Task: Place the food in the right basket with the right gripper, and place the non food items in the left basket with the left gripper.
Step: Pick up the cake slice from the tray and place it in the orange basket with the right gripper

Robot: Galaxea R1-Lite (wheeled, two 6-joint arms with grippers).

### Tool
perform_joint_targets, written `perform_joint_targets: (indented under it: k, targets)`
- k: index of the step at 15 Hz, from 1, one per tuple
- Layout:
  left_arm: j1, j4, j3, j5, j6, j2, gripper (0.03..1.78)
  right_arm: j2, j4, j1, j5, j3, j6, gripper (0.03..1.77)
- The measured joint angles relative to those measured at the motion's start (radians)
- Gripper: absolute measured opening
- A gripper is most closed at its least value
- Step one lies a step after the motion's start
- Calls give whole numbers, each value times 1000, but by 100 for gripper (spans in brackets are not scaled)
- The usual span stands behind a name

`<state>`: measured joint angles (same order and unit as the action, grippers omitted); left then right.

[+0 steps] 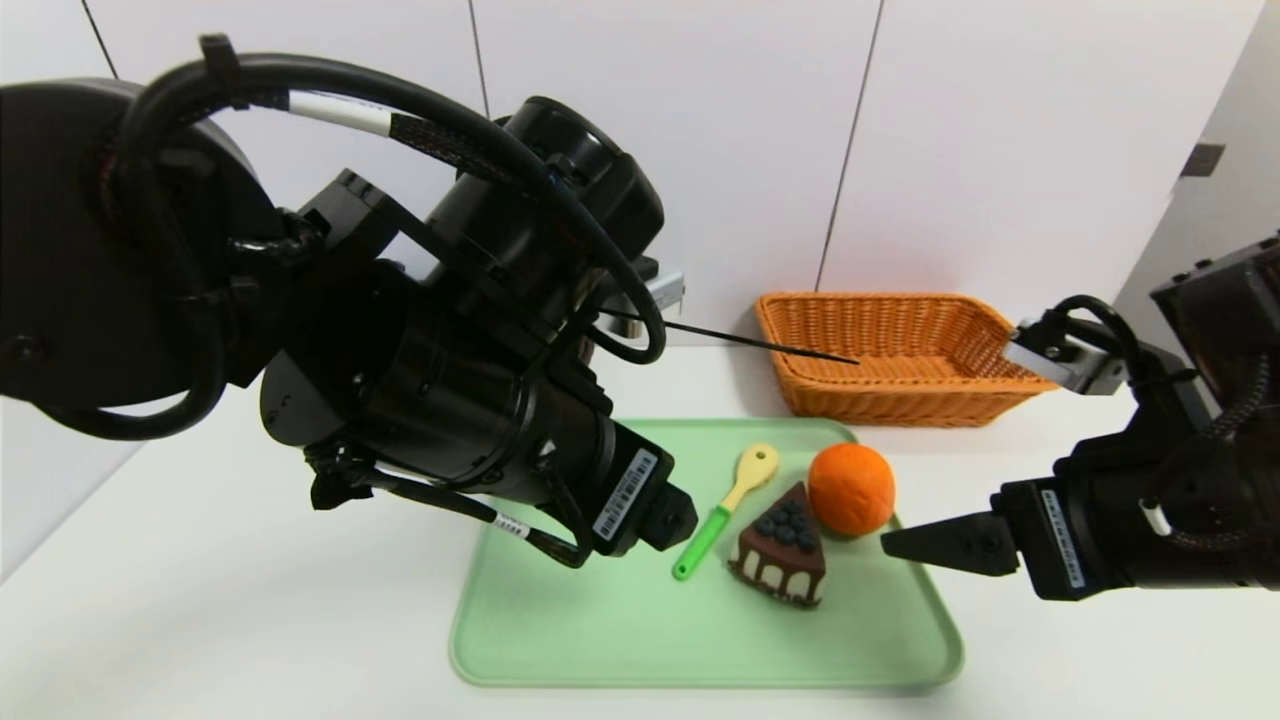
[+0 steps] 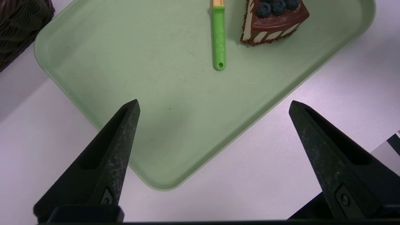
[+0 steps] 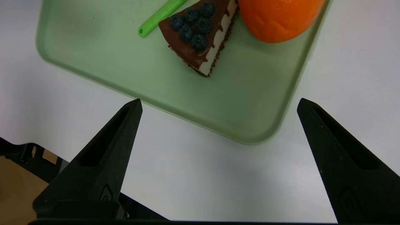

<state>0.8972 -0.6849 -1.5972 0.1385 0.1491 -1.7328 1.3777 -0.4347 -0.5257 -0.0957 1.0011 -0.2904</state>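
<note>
Head view showed the orange fruit, cake wedge and yellow spoon on the green tray, the right basket behind on the bench. Both the right claw and left claw hung spread wide, grasping nothing.

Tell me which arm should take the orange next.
Right. The right gripper hangs open beside the orange at the tray's right edge. The left gripper, also open, is over the tray's other end, and food goes to the orange-tan basket.
</note>
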Motion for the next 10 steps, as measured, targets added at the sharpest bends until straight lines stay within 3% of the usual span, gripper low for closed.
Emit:
perform_joint_targets:
  k: [3, 7, 10]
  targets:
    - [0, 0, 6, 1, 0, 5, 169, 86, -53, -64, 43, 79, -66, 171]
    - [0, -1, 8, 1, -1, 20, 169, 204, -78, -145, 141, 158, -166, 171]
    - [0, -1, 8, 3, -2, 24, 169, 302, -90, -172, 193, 220, -279, 171]
